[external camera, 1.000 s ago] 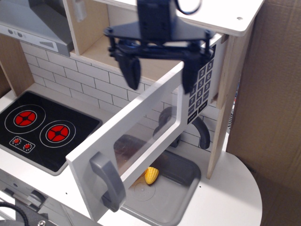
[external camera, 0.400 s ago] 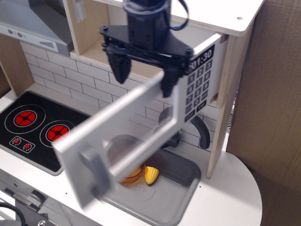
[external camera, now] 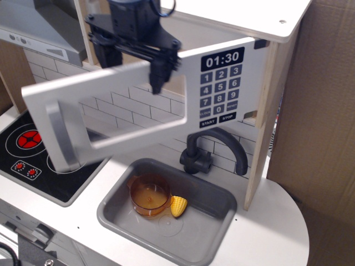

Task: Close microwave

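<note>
Microwave [external camera: 166, 94], toy, wooden, one: mounted high on the play-kitchen frame, between the range hood [external camera: 39, 27] at upper left and the wooden side panel [external camera: 266, 116] at right. White door hinged on the keypad side; keypad [external camera: 222, 88] black, clock reading 01:30. Door with clear window and one grey bar handle [external camera: 58, 141] at its free end.

Task status: door partly swung toward the cabinet, its free end standing out over the stovetop [external camera: 39, 160]. Judged roughly halfway; a gap remains between door and cavity, and the final push to seat the door flush is left to do.

Gripper [external camera: 130, 58], one, black: hangs at the door's upper edge, fingers spread apart, one finger [external camera: 158, 72] in front of the door panel, the other behind it or beside it; whether either touches the door cannot be told. Nothing pinched.

Other items, counted:
- Stovetop, one, black, with two red burners and two small red knobs.
- Sink [external camera: 219, 194], one, grey.
- Faucet [external camera: 213, 152], one, dark grey.
- Amber cup [external camera: 148, 195], one, in the sink.
- Corn piece [external camera: 178, 206], one, yellow, just beside the cup.
</note>
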Robot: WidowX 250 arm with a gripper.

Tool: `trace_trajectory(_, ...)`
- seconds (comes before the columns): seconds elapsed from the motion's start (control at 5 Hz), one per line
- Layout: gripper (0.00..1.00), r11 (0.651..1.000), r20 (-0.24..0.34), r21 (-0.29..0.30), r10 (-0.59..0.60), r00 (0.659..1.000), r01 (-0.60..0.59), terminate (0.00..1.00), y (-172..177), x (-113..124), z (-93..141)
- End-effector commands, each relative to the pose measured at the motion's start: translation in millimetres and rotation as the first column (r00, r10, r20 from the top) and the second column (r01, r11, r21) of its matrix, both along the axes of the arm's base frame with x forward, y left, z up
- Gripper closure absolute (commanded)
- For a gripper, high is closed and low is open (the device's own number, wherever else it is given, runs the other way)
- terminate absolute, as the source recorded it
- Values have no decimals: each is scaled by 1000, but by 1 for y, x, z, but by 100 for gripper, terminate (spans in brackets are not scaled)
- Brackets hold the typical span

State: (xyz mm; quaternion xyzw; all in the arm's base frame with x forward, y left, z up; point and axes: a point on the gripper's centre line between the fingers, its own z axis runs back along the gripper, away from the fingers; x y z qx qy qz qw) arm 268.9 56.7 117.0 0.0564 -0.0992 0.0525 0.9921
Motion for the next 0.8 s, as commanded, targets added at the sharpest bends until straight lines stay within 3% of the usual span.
trace_trajectory(0.0,0,996,65,83,-41,997,35,0,40,23,22)
trace_trajectory(0.4,0,968,44,215,124,991,-131,0,2,-11,53)
trace_trajectory(0.6,0,940,60,249,225,973,-233,0,-24,-30,46)
